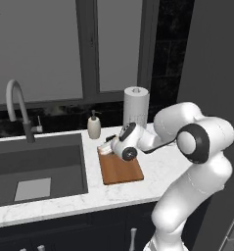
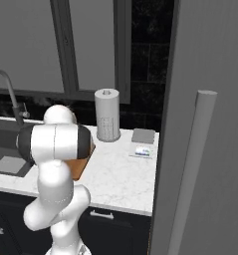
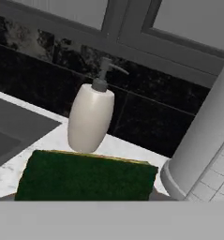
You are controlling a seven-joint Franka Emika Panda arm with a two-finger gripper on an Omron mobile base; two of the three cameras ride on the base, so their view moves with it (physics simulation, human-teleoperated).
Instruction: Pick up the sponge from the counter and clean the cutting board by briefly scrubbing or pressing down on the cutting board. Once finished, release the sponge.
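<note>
One gripper (image 1: 110, 146) sits at the centre of the left base view, low over the far end of the cutting board (image 1: 121, 170) on the counter (image 1: 157, 182), fingers closed about the dark green sponge there. Centre-left in the right base view, the arm covers most of the board (image 2: 80, 167). Low in the hand view, the sponge (image 3: 85, 176) lies close below, before the soap dispenser (image 3: 91, 115).

Sponge (image 3: 85, 176) up close — soap dispenser (image 3: 91, 117) just behind
</note>
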